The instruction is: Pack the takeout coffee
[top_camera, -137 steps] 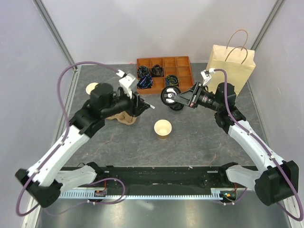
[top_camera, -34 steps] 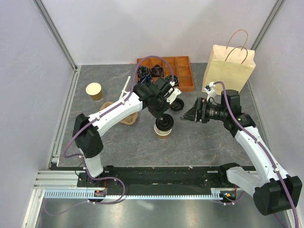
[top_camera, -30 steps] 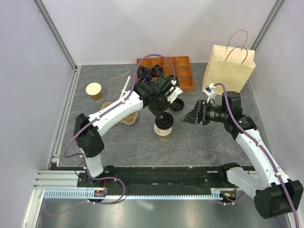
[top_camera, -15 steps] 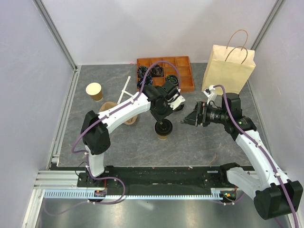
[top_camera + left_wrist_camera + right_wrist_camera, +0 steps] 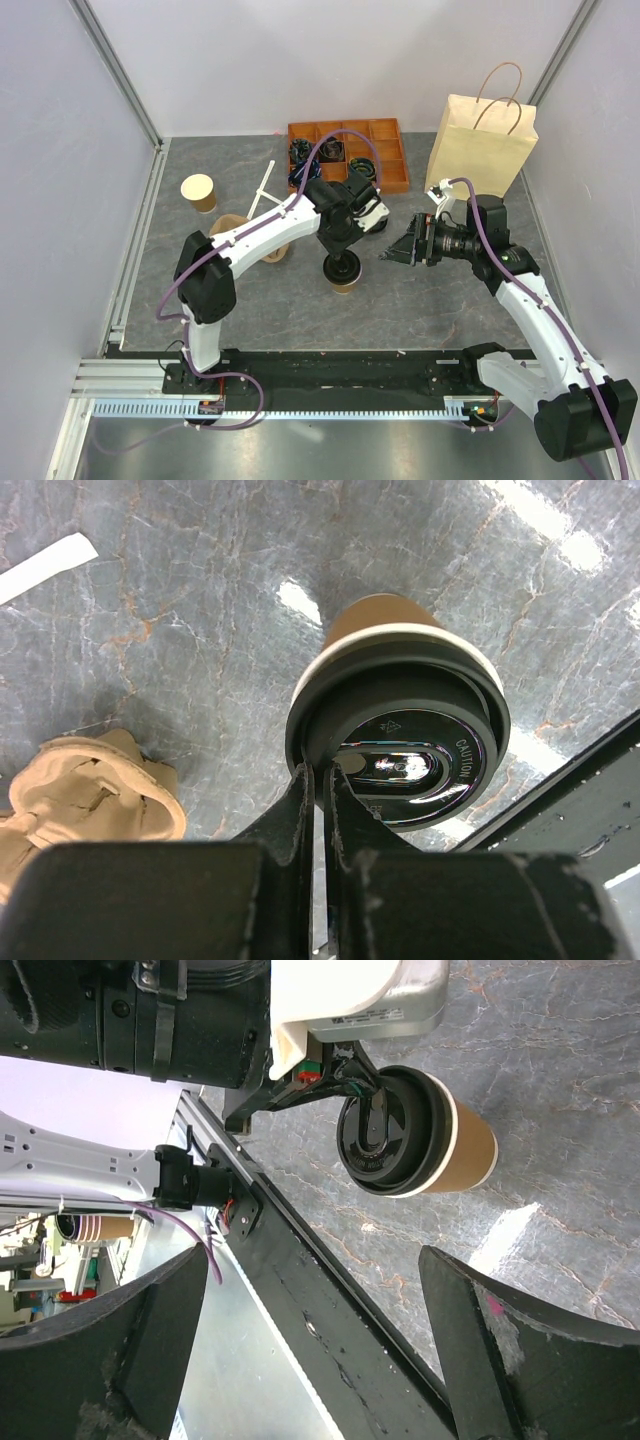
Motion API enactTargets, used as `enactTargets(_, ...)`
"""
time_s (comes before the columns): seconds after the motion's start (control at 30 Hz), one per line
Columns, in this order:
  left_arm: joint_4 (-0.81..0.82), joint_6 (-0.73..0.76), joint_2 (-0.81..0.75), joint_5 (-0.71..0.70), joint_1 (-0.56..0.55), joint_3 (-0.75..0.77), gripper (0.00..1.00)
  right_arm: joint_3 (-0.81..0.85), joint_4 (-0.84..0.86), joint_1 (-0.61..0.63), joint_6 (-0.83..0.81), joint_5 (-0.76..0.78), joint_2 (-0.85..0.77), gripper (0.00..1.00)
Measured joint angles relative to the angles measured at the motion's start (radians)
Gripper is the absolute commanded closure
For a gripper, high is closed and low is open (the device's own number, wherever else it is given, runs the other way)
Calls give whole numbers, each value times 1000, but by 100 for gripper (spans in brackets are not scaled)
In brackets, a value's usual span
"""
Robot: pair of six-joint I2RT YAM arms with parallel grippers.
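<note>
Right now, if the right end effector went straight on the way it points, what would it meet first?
Most likely the takeout coffee: it sits roughly ahead of the open right end effector, with the left end effector on its lid. Depth is unclear, but the gap between looks free.

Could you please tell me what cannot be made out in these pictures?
Top view: the left arm covers most of the takeout coffee.
All views: its lid hides whatever is inside.
Left wrist view: the left claw hides the lid's near rim.
Top view: the paper bag shows only its outside; the inside is hidden.
Top view: the tray holds dark things too small to name.
</note>
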Motion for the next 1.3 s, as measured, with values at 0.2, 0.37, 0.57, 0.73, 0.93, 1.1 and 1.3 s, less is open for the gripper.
enactTargets(0.2,-1,1,14,-3,0,15,89,0,4,0,2,-4,1,3)
enactTargets(0.37,-4,1,29,-2,-4,24,89,0,6,0,1,-13,2,3)
enactTargets(0.57,-6,4,32,-1,-7,24,73,0,6,0,1,-21,13,2)
enactTargets(0.73,-19,15,32,4,-8,36,52,0,6,-1,0,-24,16,2)
enactTargets(0.93,-38,29,30,12,-2,114,24,0,6,-1,-11,-39,31,5)
enactTargets(1.1,-32,30,-35,142,68,119,9,2,21,-1,-13,-51,45,36)
enactTargets(1.3,198,-51,-392,397,339,-182,0,-23,164,51,75,-78,73,64)
